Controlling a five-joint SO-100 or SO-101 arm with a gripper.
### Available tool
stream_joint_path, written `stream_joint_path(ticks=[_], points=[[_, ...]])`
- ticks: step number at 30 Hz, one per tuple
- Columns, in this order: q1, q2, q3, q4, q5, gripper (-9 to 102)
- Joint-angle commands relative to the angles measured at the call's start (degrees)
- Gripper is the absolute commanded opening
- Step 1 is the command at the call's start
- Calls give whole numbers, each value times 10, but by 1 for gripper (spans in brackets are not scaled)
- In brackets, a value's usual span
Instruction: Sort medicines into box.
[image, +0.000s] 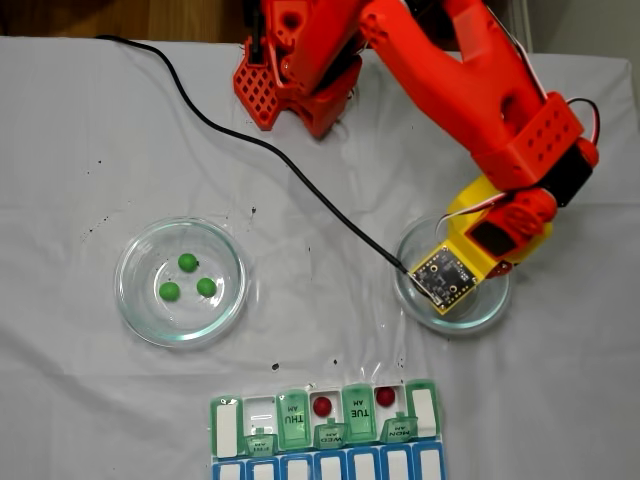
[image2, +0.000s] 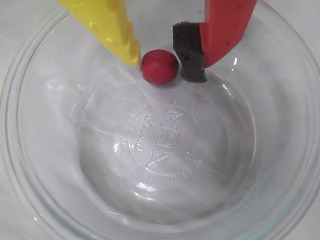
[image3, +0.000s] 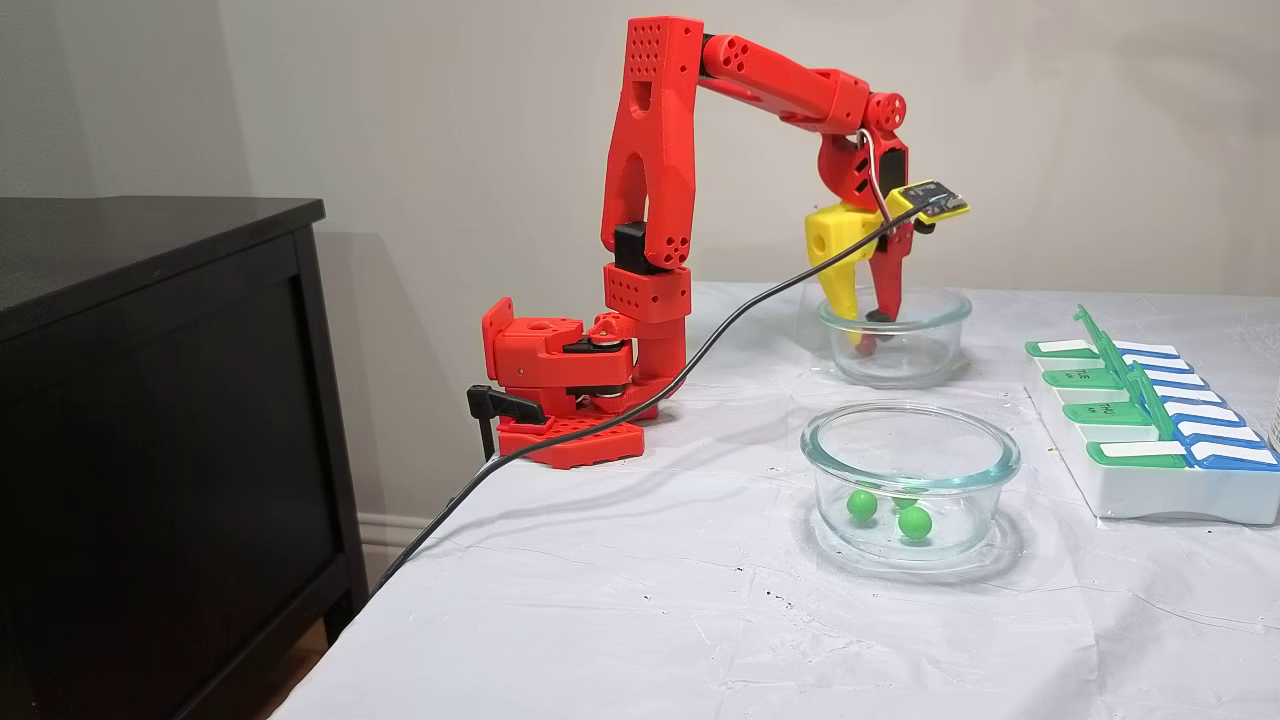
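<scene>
Here the red ball (image2: 159, 66) sits squarely between the tool's (image2: 161, 64) fingers, yellow tip touching, foam pad just beside, not yet clenched.

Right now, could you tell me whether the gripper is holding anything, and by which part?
The gripper brackets a red ball at its sides; a firm hold cannot be told.

red ball (image2: 159, 67) in dish, organizer (image: 325, 430) open
</scene>
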Motion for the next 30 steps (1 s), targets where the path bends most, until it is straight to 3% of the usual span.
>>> stream_joint_path(ticks=[1, 14, 17, 19, 30], points=[[-27, 8, -29, 6, 3, 15], [-31, -47, -37, 13, 7, 15], [-30, -49, -37, 13, 9, 12], [-28, -52, -39, 19, 11, 2], [16, 10, -69, 10, -12, 0]])
